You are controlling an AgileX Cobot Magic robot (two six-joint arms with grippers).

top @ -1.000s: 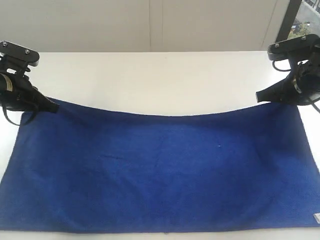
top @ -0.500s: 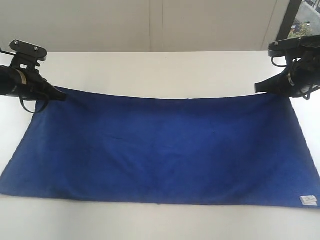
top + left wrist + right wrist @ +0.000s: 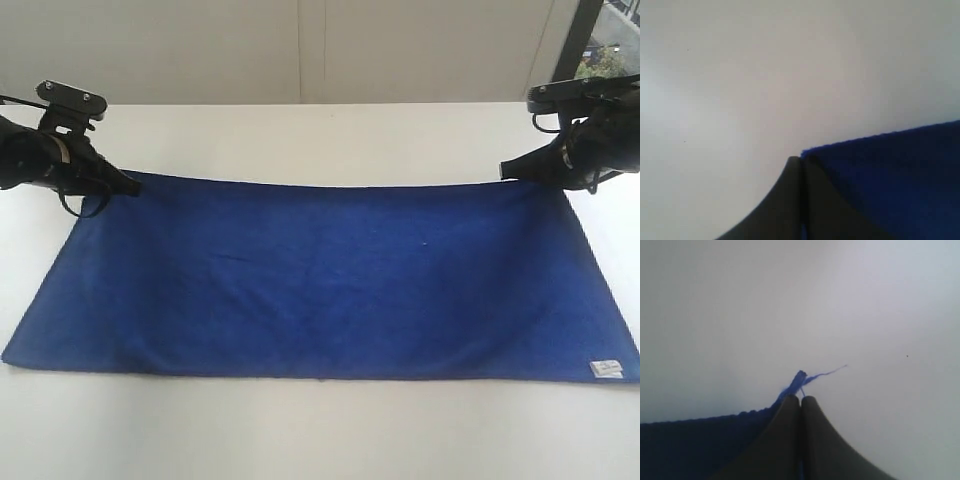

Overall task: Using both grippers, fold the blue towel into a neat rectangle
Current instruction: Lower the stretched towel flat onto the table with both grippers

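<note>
Here the towel lies spread on the table, long axis running left to right, tag at its near right corner. The left gripper and right gripper each pinch 1 far corner, jaws pressed together on cloth. Soft, light and limp, it likely sags unless held by corners and kept taut.

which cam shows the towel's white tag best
The exterior view: the white tag sits plainly at the lower right corner of the blue towel there. Neither wrist view shows it; each shows only a towel corner pinched in shut jaws.
</note>
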